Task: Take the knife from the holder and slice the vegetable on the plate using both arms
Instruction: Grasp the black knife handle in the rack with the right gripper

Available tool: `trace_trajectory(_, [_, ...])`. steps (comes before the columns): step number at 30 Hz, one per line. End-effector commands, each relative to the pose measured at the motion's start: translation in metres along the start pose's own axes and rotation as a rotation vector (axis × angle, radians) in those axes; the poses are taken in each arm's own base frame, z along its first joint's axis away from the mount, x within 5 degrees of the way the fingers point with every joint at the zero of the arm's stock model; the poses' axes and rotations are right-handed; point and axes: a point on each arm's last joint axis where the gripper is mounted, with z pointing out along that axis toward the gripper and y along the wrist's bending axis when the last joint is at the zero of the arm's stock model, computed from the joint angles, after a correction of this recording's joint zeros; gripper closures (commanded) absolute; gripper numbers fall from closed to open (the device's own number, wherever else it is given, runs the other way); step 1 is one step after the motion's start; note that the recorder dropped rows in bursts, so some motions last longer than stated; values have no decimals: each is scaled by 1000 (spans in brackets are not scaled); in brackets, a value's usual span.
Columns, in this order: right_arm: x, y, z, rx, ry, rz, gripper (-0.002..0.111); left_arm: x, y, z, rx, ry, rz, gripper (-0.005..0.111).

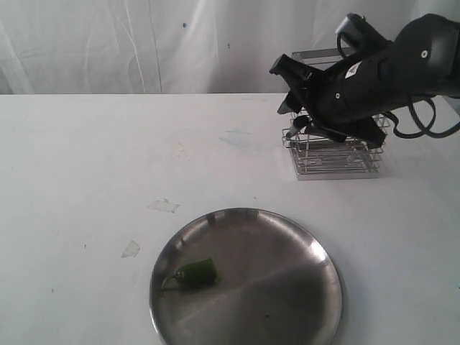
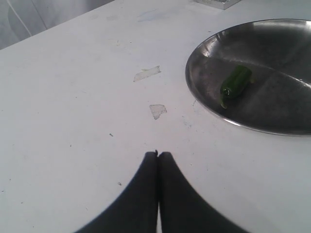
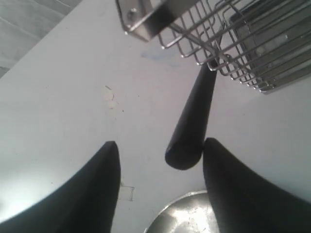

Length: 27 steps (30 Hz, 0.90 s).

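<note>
Chrome wire of the holder [image 1: 334, 147] stands at the far right of the table [image 1: 86, 158] in the exterior view, with the right gripper [image 1: 296, 93] lowered against it; the vegetable [image 1: 195, 272] lies whole on the plate [image 1: 287, 287], well apart from the holder. In the left wrist view, the left gripper [image 2: 158, 160] has its fingers pressed together, holding nothing, near the plate's rim. In the right wrist view, the right gripper's fingers stand apart around the knife [image 3: 192, 124] handle, which projects from the holder; no grip is made. Judged progress: knife not extracted, slicing not begun.
</note>
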Motion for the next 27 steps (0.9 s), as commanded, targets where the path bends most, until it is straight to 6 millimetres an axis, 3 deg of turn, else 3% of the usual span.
trace_trajectory(1, [0,-1,3,-1,-20,-15,59,0,0,0,1,-8,-18,106])
trace_trajectory(8, [6,-10,21,43,22,-15,59,0,0,0,1,-8,-18,106])
trace_trajectory(27, [-4,-18,32,38,-42,-11,62,-1,-1,0,4,-9,-26,106])
